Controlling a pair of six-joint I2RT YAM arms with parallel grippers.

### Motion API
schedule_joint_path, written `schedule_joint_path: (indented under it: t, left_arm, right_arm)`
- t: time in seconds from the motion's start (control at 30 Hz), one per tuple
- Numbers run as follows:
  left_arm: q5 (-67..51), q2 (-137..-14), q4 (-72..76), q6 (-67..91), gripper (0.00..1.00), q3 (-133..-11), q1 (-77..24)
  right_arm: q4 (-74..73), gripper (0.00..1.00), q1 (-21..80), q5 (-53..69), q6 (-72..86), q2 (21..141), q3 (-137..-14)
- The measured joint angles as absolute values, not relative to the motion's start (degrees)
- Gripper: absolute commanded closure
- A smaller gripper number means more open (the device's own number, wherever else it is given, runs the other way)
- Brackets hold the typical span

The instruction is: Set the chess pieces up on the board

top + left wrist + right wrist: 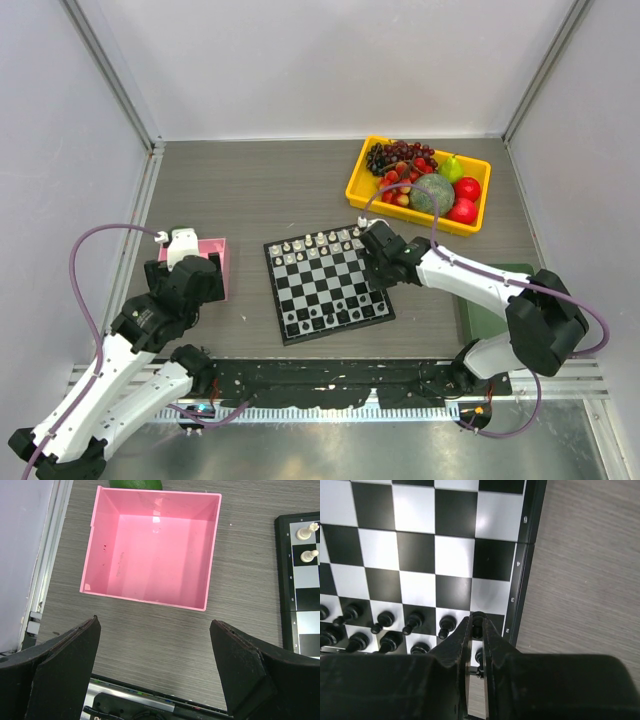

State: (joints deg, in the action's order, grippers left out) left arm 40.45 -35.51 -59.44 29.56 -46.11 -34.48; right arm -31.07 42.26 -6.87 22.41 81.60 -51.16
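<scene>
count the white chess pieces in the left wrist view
2: a taller piece at the board corner, a pawn just below it in the picture; others may lie beyond the frame.

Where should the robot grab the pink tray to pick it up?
Probably grip the pink tray by its near wall, coming straight down with one finger inside and one outside. It is open on top with thin upright walls, and that wall faces the open left pincer.

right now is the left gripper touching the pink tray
Apart: left wrist view shows bare table between the open left gripper and the pink tray.
</scene>
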Motion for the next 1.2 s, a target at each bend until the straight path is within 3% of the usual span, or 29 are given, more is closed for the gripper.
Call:
schedule_joint_path:
  t: [0.7, 1.0, 1.2]
  left_arm:
    - [40.4, -35.8, -59.4, 29.6, 0.01, -46.1, -34.5]
    - [40.4, -35.9, -59.4, 29.6, 0.01, -46.1, -34.5]
    - [40.4, -35.9, -59.4, 29.6, 0.01, -46.1, -34.5]
  right_arm:
    - [-31.6, 0.88, 42.5, -5.2, 24.4, 81.2, -47.2]
    - [-31.7, 0.68, 42.6, -5.3, 24.4, 81.2, -47.2]
    - [-31.9, 0.67, 42.6, -5.7, 24.3, 81.2, -47.7]
